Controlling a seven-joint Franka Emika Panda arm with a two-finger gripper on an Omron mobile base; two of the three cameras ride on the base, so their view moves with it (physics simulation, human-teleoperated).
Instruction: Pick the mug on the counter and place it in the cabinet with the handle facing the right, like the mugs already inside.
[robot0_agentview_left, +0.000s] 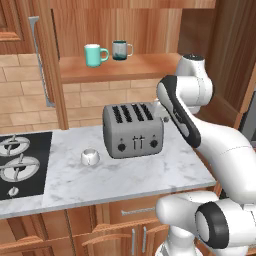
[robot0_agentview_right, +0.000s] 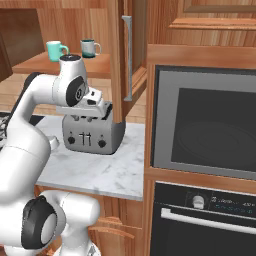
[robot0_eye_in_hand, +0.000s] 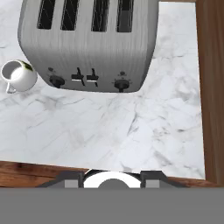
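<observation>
One upright mug (robot0_eye_in_hand: 18, 75) beside the toaster (robot0_eye_in_hand: 89, 43), handle toward the counter's (robot0_eye_in_hand: 131, 127) front edge; hand's opening unclear.

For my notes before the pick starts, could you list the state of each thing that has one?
White mug: upright on the marble counter, left of the toaster, not held.
Teal mug: upright on the cabinet shelf, handle right.
Grey-and-teal mug: upright, handle right.
Cabinet door: open.
Toaster: slots empty.
Oven: door closed.
</observation>
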